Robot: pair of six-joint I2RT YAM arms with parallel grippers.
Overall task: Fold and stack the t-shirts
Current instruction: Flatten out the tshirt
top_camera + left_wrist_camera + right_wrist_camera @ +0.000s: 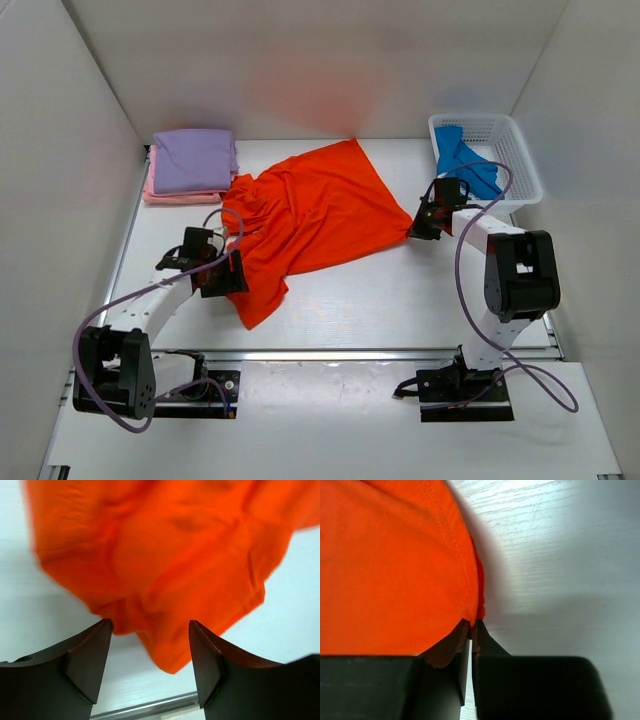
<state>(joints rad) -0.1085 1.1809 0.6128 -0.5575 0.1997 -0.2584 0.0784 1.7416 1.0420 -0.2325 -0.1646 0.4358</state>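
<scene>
A bright orange-red t-shirt point(310, 215) lies spread and rumpled across the middle of the table. My right gripper point(415, 230) is shut on its right corner; the right wrist view shows the hem point(470, 605) pinched between the closed fingertips. My left gripper point(232, 262) is open at the shirt's left side, near the bunched lower part; in the left wrist view the orange cloth point(165, 570) hangs ahead of and between the spread fingers point(90, 655), not gripped. A folded lavender-purple tee point(193, 158) lies on a pink one point(160, 193) at the back left. A blue tee point(465, 160) lies in the basket.
A white plastic mesh basket point(515, 150) stands at the back right. White walls close in the table on the left, back and right. A metal rail point(350, 355) runs along the table's near edge, by the arm bases.
</scene>
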